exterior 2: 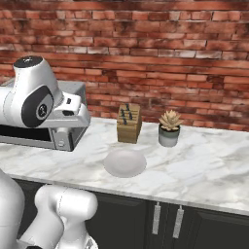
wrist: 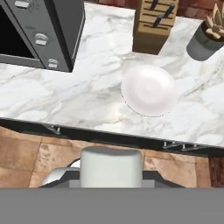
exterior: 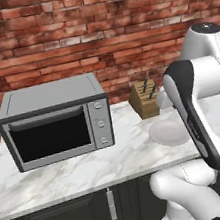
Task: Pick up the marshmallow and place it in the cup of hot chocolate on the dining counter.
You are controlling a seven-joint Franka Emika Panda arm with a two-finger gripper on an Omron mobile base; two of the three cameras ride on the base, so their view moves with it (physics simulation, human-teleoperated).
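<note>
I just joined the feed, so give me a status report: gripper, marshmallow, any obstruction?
Gripper shut on the marshmallow. Held off the counter's front edge, above brown floor. Plate, knife block, microwave sit on counter ahead.

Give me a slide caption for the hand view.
Marshmallow held in shut gripper above brown floor, white plate ahead on marble counter.

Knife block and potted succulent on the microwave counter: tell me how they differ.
The knife block is a tan wooden box with straight sides; the potted succulent is a round grey pot topped by spiky pale leaves. The knife block holds dark knife handles in its slanted top, while the potted succulent holds a plant. The knife block stands nearer the microwave; the potted succulent is farther from it. Both stand upright on the marble counter, behind the white plate.
</note>
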